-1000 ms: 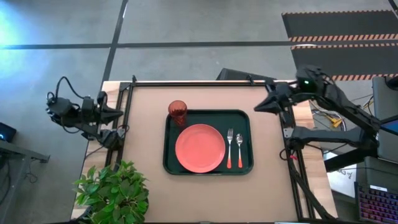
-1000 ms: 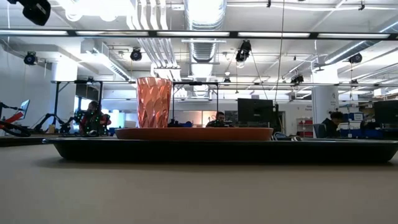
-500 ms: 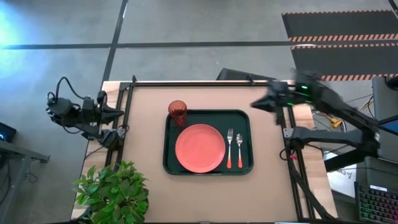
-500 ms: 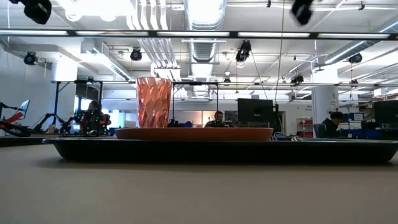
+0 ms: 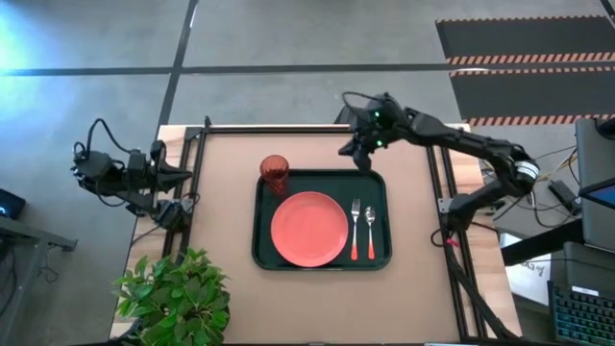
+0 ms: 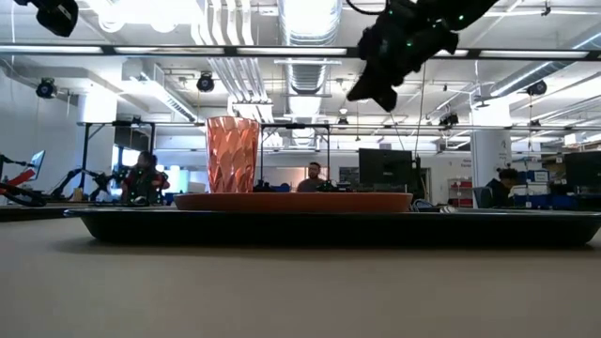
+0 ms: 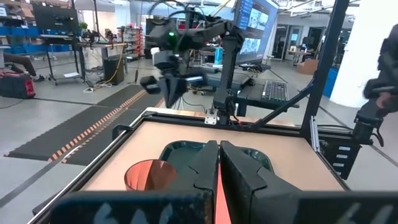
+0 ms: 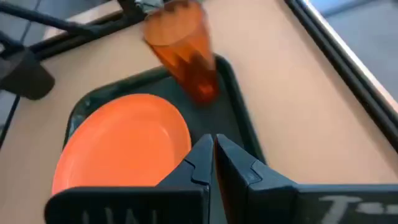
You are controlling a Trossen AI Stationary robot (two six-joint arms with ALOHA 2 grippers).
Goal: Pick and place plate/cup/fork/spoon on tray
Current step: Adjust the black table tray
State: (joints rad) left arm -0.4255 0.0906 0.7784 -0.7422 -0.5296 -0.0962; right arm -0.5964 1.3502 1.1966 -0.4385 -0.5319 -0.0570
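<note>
The dark green-black tray (image 5: 377,183) lies mid-table. On it are the salmon-orange plate (image 5: 309,228), the fork (image 5: 355,228) and the spoon (image 5: 370,228) to the plate's right, and the red-brown cup (image 5: 275,173) upright in the far left corner. My right gripper (image 5: 348,152) hangs shut and empty in the air over the tray's far edge (image 8: 213,149); its wrist view shows the plate (image 8: 121,146) and cup (image 8: 183,53) beyond it. My left gripper (image 7: 219,163) is shut and empty, off the table's left edge (image 5: 183,175).
A potted plant (image 5: 176,293) stands at the table's near left corner. Black frame rails (image 5: 440,192) run along the table's left, right and far edges. Bare tabletop lies around the tray on all sides. People show in the room beyond (image 6: 141,178).
My right gripper has swung from the table's far right corner toward the left, out over the tray's far edge, and has come down into the low view. The things on the tray have kept still.
</note>
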